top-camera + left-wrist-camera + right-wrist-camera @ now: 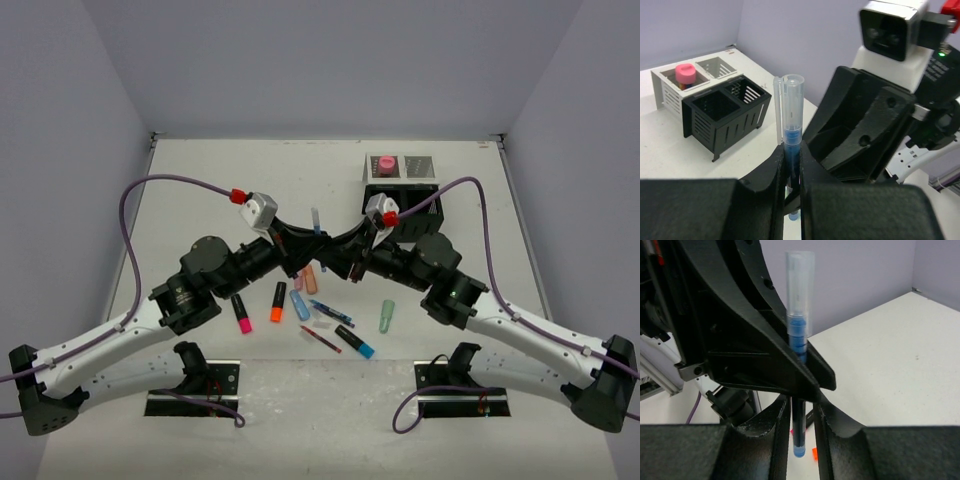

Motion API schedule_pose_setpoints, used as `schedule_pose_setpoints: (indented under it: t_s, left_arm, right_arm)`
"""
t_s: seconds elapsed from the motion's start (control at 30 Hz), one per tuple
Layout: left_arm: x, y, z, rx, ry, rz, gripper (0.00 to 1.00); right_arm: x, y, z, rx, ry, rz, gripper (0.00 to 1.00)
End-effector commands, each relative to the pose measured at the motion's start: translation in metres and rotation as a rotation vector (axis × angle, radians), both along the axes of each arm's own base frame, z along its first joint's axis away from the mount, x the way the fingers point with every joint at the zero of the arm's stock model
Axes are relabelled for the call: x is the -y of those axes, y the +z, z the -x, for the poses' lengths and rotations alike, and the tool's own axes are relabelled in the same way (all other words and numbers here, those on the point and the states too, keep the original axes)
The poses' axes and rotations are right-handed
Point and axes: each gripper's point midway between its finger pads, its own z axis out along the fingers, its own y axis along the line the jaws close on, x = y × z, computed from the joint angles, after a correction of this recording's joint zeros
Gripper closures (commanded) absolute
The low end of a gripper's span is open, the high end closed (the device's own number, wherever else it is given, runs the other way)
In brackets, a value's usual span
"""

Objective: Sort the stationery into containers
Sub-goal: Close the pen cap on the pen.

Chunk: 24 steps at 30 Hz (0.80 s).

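Held item: clear-capped blue pen (pixel 316 218) (pixel 791 135) (pixel 799 340), raised above mid-desk where the two arms meet.
- Long axis is seen as close to vertical. The clear cap points up and the blue end points down toward the desk (pixel 200 200).
- Left jaws are pressed tight on the middle of the barrel, and the pen is carried by them.
- Right jaws are set a little apart on either side of the barrel, lower down. A narrow gap is seen on each side, and no grip is noted.

Containers: black mesh organizer (pixel 410 197) (pixel 735 127), placed at the back of the desk, just right of centre.
- A pink glue stick (pixel 384 163) (pixel 685 73) is stood upright in one pale-lined compartment.
- The two dark compartments look empty.

Loose on the desk, below the jaws:
- pink highlighter (pixel 241 313), orange highlighter (pixel 277 302) and blue highlighter (pixel 299 304), laid roughly side by side
- peach highlighter (pixel 309 279), just behind them
- thin blue pen (pixel 331 313) and red pen (pixel 320 339), both laid aslant
- black-and-blue marker (pixel 355 342)
- mint highlighter (pixel 387 316), set apart to the right

Surface and room: the desk is white and matte. It is enclosed on three sides by plain pale lilac-grey walls (pixel 320 60).
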Motion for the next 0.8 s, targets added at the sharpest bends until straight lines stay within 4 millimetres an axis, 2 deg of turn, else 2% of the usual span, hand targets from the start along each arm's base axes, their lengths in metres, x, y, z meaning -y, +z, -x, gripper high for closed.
schedule_pose_setpoints:
  t_s: [0.0,0.13,0.23,0.77]
  left_arm:
    - [0.002,0.021,0.018,0.099,-0.09,0.027,1.0]
    - [-0.001,0.026,0.023,0.117,-0.107,0.037,1.0]
    - [0.0,0.028,0.026,0.123,-0.123,0.042,1.0]
    - [0.0,0.029,0.03,0.135,-0.143,0.035,1.0]
  right_arm:
    - [-0.009,0.026,0.008,0.021,0.065,-0.07,0.75]
    - [-0.019,0.022,0.01,-0.003,0.109,-0.046,0.69]
    - [-0.023,0.024,0.011,-0.008,0.124,-0.04,0.6]
    - [-0.021,0.016,0.014,-0.009,0.135,-0.006,0.49]
